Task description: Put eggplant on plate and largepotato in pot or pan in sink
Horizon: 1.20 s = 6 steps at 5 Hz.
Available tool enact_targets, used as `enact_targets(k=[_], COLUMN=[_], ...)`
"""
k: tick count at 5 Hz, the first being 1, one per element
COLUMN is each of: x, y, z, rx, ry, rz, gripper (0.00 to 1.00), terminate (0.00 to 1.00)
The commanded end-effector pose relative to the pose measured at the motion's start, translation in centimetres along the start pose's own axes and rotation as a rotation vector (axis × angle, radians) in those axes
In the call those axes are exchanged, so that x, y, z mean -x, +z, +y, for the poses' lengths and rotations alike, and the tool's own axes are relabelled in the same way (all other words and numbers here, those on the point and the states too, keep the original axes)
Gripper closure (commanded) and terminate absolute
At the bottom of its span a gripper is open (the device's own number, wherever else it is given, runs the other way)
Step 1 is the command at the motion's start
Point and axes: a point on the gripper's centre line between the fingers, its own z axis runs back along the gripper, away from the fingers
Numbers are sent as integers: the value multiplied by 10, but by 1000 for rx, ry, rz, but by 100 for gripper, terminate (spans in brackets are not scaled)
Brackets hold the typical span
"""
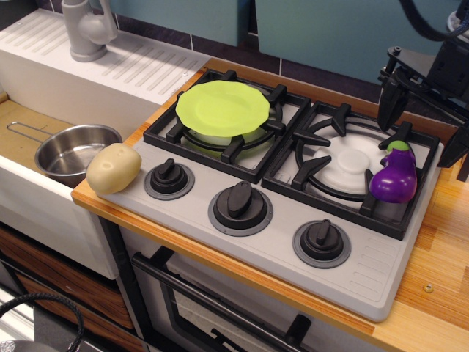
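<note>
The purple eggplant (394, 176) with its green cap stands on the front right edge of the right burner grate (344, 165). My black gripper (421, 132) hangs just above and behind it, open and empty, with its jaws spread wide. The lime-green plate (222, 108) lies on the left burner. The tan largepotato (113, 168) rests on the counter's front left corner, beside the sink (18, 121). The shiny steel pot (73, 152) with a wire handle sits in the sink basin, right next to the potato.
Three black knobs (240, 199) line the grey stove front. A grey faucet (86, 29) and ribbed white drainboard (143, 62) stand behind the sink. Wooden countertop (440, 286) runs along the stove's right side. An oven door is below.
</note>
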Motion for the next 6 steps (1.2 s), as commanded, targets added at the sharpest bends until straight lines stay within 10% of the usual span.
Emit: enact_targets(k=[1, 4, 5, 6], x=[0, 9, 11, 14], y=[0, -40, -45, -46], z=[0, -6, -7, -10], rx=[0, 30, 33, 15], ry=[0, -64, -49, -41], rz=[0, -166, -167, -168], gripper=[0, 0, 100, 100], terminate=[0, 0, 0, 0])
